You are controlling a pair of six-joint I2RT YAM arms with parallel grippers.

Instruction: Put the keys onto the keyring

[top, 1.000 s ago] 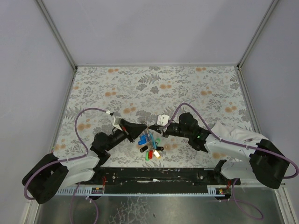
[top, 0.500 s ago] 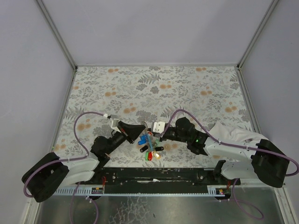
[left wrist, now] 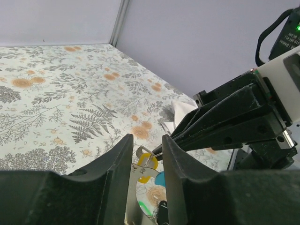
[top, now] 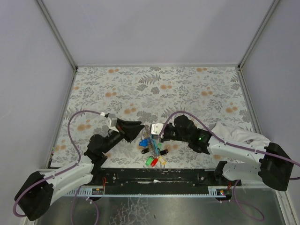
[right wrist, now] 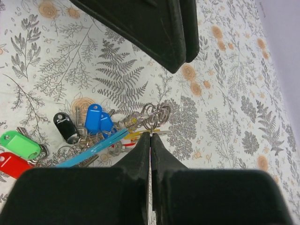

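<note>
My right gripper (right wrist: 151, 133) is shut on the keyring (right wrist: 157, 112), a small coil of thin metal rings held well above the table. From it trail the keys (right wrist: 93, 118) with blue, black, green and red tags and a light blue strap (right wrist: 91, 148). In the left wrist view my left gripper (left wrist: 146, 140) stands slightly open. A yellow-headed key (left wrist: 149, 160) and a flat metal blade show beyond its empty fingers. The right gripper's tips meet that key from the right. In the top view the left gripper (top: 140, 125) and the right gripper (top: 152, 135) face each other over the bunch (top: 151, 146).
Both arms crowd the near middle of the flower-patterned table (top: 187, 89). Green, red and yellow tags (top: 153, 161) lie close to the black front rail (top: 154, 176). Purple cables arch over each arm. Grey walls close the back and both sides.
The left gripper, shut a second ago, has opened a little. The right gripper has turned a little.
</note>
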